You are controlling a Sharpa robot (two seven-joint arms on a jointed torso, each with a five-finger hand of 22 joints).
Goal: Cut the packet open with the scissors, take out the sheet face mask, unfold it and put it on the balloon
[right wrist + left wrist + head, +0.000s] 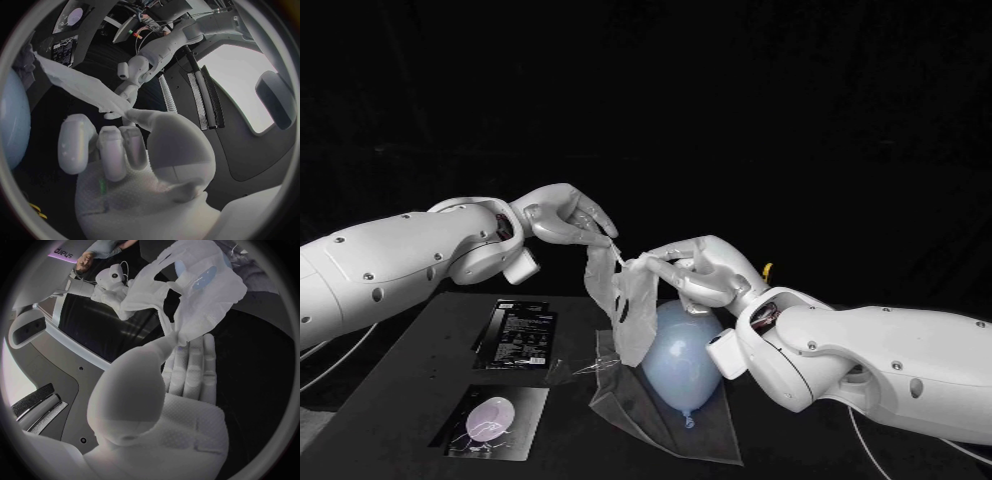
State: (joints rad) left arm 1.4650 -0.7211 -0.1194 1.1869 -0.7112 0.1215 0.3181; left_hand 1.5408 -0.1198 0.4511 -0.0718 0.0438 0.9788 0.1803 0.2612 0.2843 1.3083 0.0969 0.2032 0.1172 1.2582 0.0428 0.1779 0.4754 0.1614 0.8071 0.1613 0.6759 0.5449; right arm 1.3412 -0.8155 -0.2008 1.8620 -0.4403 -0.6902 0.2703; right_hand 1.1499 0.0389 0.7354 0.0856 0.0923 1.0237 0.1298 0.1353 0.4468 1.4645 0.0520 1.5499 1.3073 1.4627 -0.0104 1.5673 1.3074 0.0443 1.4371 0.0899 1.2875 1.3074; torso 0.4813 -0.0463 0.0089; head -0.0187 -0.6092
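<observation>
Pinching the sheet mask (620, 300): both robot hands (567, 215) (704, 270).

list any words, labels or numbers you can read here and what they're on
black packet: white print and a pale label patch, all too small to read
sheet face mask: no text visible
balloon: no text visible
nothing can be quoted as legible

The sheet mask (620, 295) hangs stretched between the left hand (571, 215) and right hand (701, 268) at centre frame, closing the way down onto the balloon (678, 365). Open table (437, 360) shows lower left, between packet (519, 335) and balloon.
</observation>
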